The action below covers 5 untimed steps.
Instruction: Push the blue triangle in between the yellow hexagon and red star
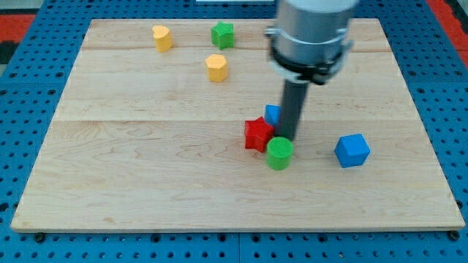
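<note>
The blue triangle [273, 114] lies near the board's middle, mostly hidden behind my rod, just above the red star [257, 134]. A yellow hexagon [216, 67] lies up and to the left of them. My tip [287, 139] stands just right of the red star, below the blue triangle and right above a green cylinder [279, 153]; it seems to touch the triangle's right side.
A blue cube [352, 150] lies to the right. A second yellow block [162, 37] and a green star [223, 34] lie near the top edge. The wooden board [146, 175] sits on a blue pegboard [22, 88].
</note>
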Each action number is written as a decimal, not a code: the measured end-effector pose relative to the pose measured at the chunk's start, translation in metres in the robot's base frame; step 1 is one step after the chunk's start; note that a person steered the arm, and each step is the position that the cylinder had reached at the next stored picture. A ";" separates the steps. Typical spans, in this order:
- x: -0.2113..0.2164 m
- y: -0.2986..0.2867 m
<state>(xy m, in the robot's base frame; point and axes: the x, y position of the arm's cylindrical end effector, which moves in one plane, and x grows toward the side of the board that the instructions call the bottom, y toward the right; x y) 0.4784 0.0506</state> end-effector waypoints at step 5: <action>-0.001 0.017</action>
<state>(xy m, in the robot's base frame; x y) 0.4776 0.0671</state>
